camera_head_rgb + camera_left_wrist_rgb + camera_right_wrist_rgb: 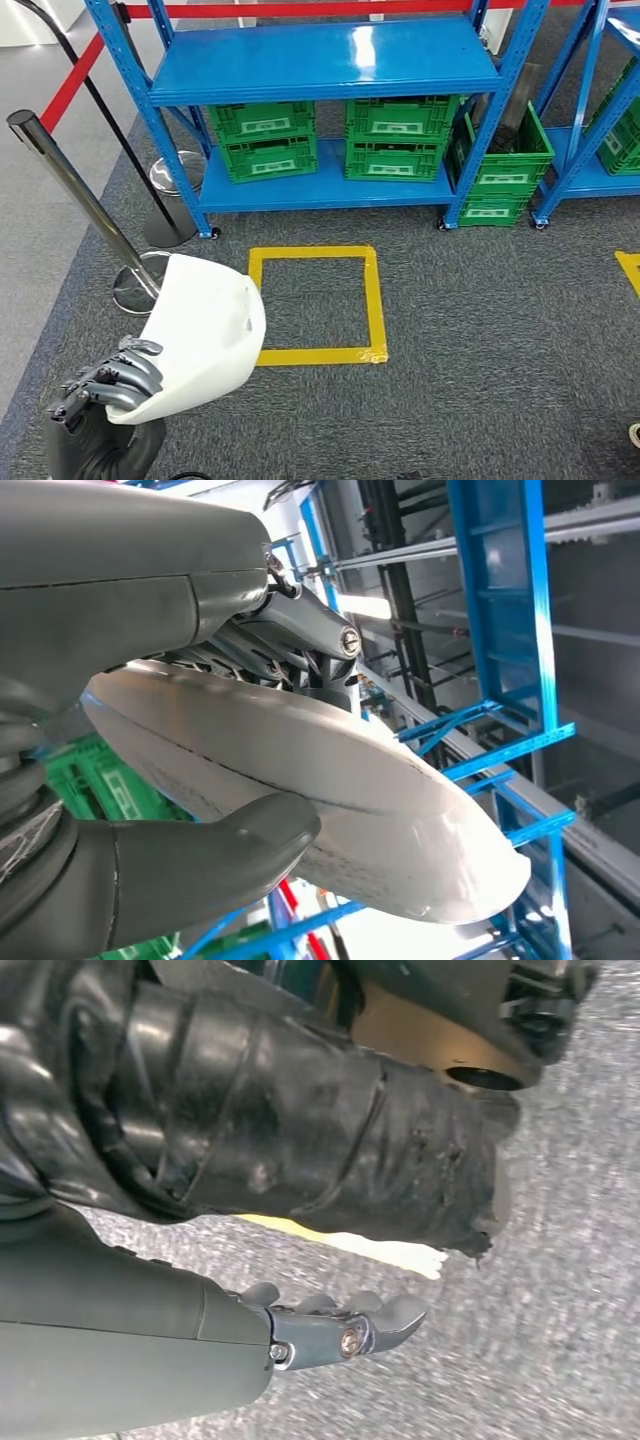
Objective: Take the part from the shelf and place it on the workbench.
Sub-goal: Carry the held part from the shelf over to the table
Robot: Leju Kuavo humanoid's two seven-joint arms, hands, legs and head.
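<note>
Carrying the white part from the shelf

The left hand (106,385) grips the white part (204,335) low over the carpet, facing the blue shelf (324,60). Keep the grip firm and the part level in transit; right hand (332,1330) is open and empty.

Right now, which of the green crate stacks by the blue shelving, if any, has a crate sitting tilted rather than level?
None. The stack at the shelf's right post: its top crate sits level. The two stacks on the bottom shelf, left and middle, sit level.
</note>
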